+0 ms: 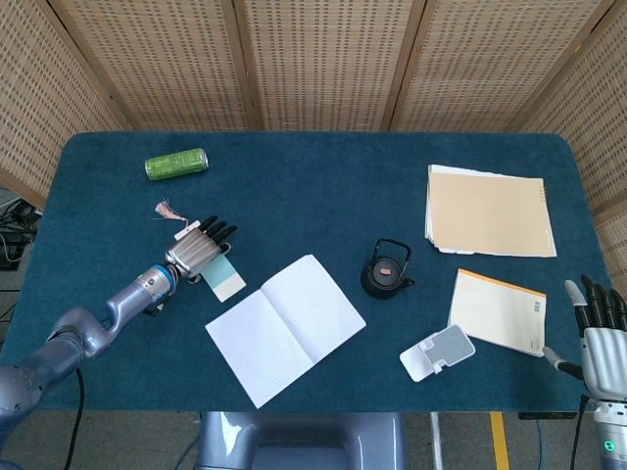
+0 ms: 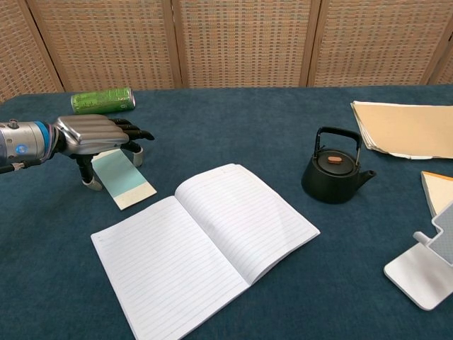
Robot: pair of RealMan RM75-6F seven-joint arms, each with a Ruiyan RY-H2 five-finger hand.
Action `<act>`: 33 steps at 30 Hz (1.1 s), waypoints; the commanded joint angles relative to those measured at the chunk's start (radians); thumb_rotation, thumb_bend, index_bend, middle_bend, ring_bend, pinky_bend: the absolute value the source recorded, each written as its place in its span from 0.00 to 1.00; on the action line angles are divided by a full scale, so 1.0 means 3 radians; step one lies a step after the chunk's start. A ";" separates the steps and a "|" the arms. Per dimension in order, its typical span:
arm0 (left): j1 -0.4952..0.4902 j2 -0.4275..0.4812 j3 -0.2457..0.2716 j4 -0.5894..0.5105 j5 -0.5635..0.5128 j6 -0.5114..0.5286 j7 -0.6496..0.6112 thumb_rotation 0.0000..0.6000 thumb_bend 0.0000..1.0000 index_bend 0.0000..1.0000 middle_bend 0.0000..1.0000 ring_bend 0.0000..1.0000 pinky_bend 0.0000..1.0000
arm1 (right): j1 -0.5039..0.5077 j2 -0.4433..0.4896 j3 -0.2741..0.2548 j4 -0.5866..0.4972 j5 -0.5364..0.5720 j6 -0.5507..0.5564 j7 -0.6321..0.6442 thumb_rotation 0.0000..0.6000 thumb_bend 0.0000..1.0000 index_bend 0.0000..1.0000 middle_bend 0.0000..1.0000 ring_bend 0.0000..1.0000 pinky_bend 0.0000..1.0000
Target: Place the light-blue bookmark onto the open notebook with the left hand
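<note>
Light-blue bookmark (image 2: pixel 124 178) lies flat near the table's (image 1: pixel 313 186) left edge, its middle hidden beneath our left hand (image 2: pixel 99 136), whose fingers spread over it; we cannot tell whether they grip. Its long axis runs toward the open notebook (image 2: pixel 202 241) just beside it. Our right hand (image 1: pixel 600 331), open, sits partly cut off at the right front corner.
</note>
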 commanded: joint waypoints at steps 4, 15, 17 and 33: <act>0.0004 0.0005 -0.0004 -0.0011 -0.0002 0.0028 0.0014 1.00 0.36 0.67 0.00 0.00 0.00 | 0.0000 0.0001 0.0000 0.0000 0.0001 -0.0003 0.0003 1.00 0.11 0.05 0.00 0.00 0.00; 0.0019 0.0017 -0.0023 -0.0054 -0.0001 0.0127 0.0036 1.00 0.36 0.72 0.00 0.00 0.00 | -0.0002 0.0008 -0.0001 -0.0007 -0.0009 0.0012 0.0009 1.00 0.11 0.05 0.00 0.00 0.00; 0.0018 0.0025 -0.0020 -0.0066 0.0000 0.0124 0.0052 1.00 0.36 0.72 0.00 0.00 0.00 | -0.0002 0.0010 -0.0001 -0.0011 -0.0011 0.0013 0.0008 1.00 0.11 0.05 0.00 0.00 0.00; -0.0058 0.0449 -0.0129 -0.0901 0.0066 0.0414 0.0456 1.00 0.36 0.72 0.00 0.00 0.00 | -0.0009 0.0031 -0.0004 -0.0048 -0.0045 0.0052 0.0033 1.00 0.11 0.05 0.00 0.00 0.00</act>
